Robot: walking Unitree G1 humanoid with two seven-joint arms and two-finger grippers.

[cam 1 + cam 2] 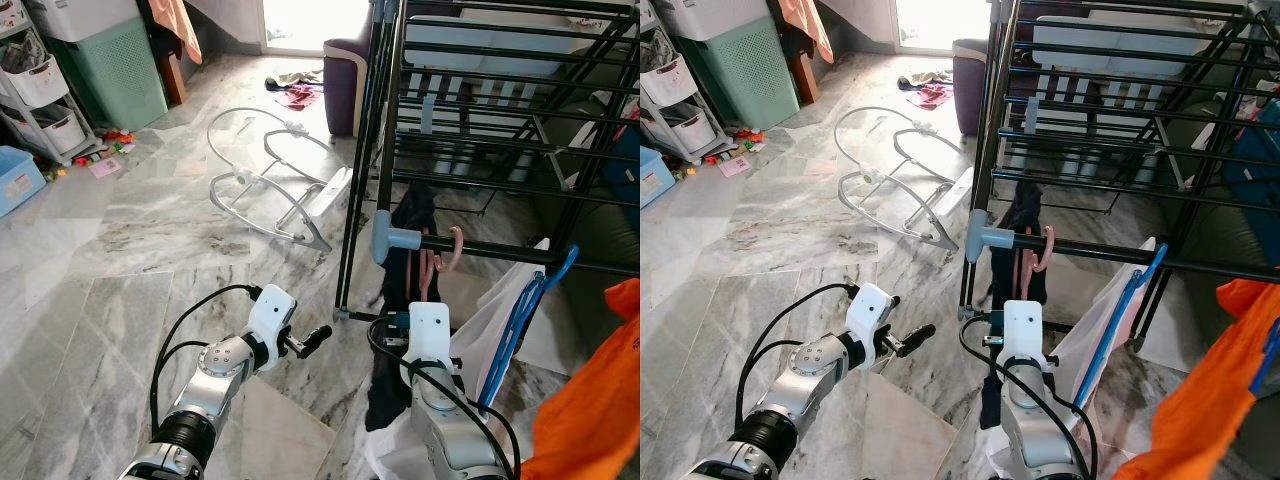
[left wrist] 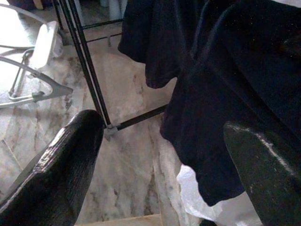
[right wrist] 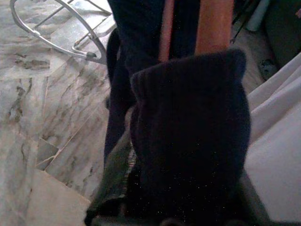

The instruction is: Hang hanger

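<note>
Right end effector (image 1: 428, 300) below pink hanger (image 1: 452, 252)

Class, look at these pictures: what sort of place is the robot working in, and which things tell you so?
Probably a home's laundry or living area: a black metal clothes-drying rack, a green slatted laundry hamper and a white baby bouncer frame stand on the grey marble floor.
</note>
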